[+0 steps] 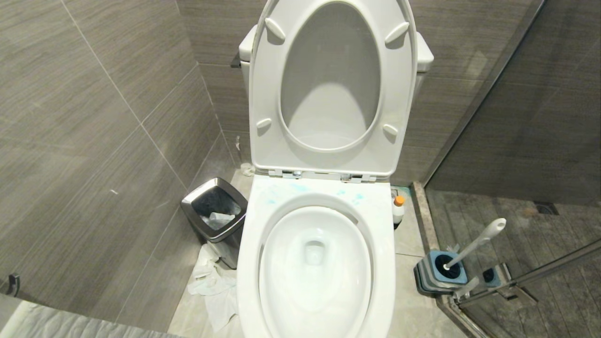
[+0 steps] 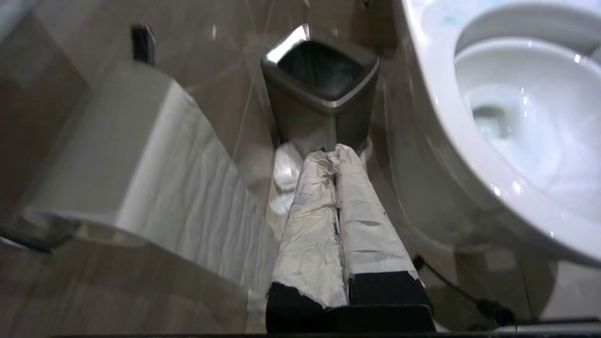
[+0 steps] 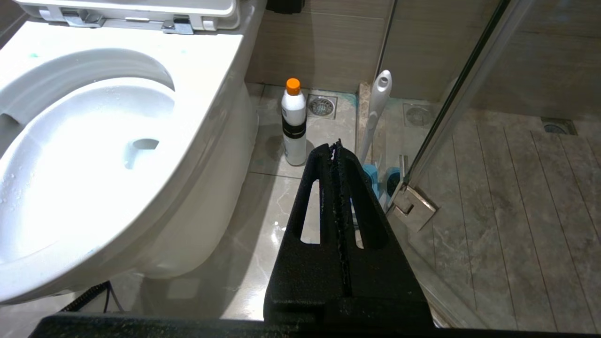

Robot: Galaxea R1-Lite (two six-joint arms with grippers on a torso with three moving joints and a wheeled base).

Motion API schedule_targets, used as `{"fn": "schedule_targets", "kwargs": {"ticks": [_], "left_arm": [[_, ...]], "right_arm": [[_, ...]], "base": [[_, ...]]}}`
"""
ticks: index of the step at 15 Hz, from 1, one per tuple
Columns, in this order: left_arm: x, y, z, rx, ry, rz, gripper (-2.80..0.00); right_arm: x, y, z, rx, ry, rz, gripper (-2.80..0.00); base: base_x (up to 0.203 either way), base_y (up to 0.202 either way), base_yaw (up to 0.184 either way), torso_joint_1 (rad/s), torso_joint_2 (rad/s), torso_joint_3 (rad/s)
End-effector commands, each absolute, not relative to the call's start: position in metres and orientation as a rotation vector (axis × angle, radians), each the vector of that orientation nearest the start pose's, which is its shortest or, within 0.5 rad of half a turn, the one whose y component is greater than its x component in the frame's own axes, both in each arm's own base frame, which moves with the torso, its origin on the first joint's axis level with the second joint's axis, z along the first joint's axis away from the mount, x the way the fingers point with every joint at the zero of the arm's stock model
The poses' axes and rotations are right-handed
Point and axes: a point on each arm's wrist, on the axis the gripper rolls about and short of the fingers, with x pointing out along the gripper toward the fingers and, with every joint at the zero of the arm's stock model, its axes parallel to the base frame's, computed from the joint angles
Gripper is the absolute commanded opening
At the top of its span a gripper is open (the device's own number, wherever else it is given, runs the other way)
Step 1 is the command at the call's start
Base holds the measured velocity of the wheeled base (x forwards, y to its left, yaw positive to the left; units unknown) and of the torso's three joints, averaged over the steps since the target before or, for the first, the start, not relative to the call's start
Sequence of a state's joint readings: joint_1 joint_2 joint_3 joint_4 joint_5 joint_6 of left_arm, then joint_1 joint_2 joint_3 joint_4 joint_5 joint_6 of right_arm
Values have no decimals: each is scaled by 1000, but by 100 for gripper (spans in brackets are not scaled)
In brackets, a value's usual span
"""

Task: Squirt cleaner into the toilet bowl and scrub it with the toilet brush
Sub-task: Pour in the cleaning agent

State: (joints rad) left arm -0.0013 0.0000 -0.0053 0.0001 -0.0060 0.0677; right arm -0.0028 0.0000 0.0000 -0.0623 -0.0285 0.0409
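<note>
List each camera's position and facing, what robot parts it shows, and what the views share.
Head view: high up, looking down on the toilet bowl with seat and lid raised; no arm shows.
Left wrist view: low, behind the shut left gripper, facing the waste bin, beside the paper roll.
Right wrist view: low, behind the shut right gripper, facing the cleaner and toilet brush by the glass door.
Shared: the bowl shows in all three; head and right wrist both show cleaner and brush.
</note>
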Motion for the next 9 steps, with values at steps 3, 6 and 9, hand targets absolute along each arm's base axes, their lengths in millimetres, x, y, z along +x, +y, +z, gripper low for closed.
{"fn": "schedule_targets", "kwargs": {"ticks": [3, 6, 9], "left_arm": [[-23, 0, 75, 61, 1, -12, -280], [-23, 0, 75, 60, 1, -12, -280], [-23, 0, 75, 60, 1, -12, -280]], "right_arm": [[-21, -1, 75, 42, -39, -31, -280], [-21, -1, 75, 42, -37, -30, -280], [-21, -1, 75, 41, -37, -30, -280]], "base": [[0, 0, 0, 0, 0, 0], [0, 0, 0, 0, 0, 0], [0, 0, 0, 0, 0, 0]]}}
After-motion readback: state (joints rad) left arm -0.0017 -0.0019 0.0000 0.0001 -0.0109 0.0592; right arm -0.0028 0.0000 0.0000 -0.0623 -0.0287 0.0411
